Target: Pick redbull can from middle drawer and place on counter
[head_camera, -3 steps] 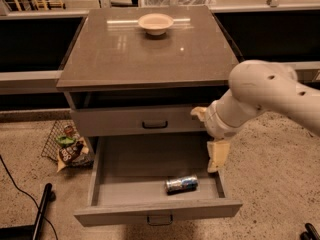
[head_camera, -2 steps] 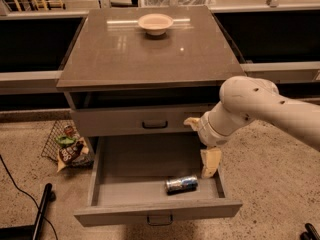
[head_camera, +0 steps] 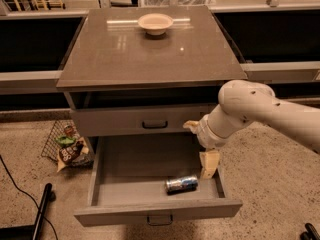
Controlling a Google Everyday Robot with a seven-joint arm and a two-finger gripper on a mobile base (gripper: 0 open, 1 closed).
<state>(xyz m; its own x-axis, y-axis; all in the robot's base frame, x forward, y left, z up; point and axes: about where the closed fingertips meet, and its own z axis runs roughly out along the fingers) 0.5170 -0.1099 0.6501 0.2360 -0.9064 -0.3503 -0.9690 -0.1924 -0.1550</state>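
The redbull can lies on its side in the open middle drawer, near the front right. The drawer is pulled out wide from the bottom of the grey cabinet. My gripper hangs down from the white arm inside the drawer's right side, just above and to the right of the can and apart from it. The counter forms the cabinet's top, above the arm.
A pale round bowl stands at the back of the counter. A shut drawer front sits above the open one. A wire basket with packets stands on the floor at the left. A dark pole and cable lie at the lower left.
The arm has swung left and lower, bringing my gripper deeper into the drawer and closer to the can. The can has not moved.
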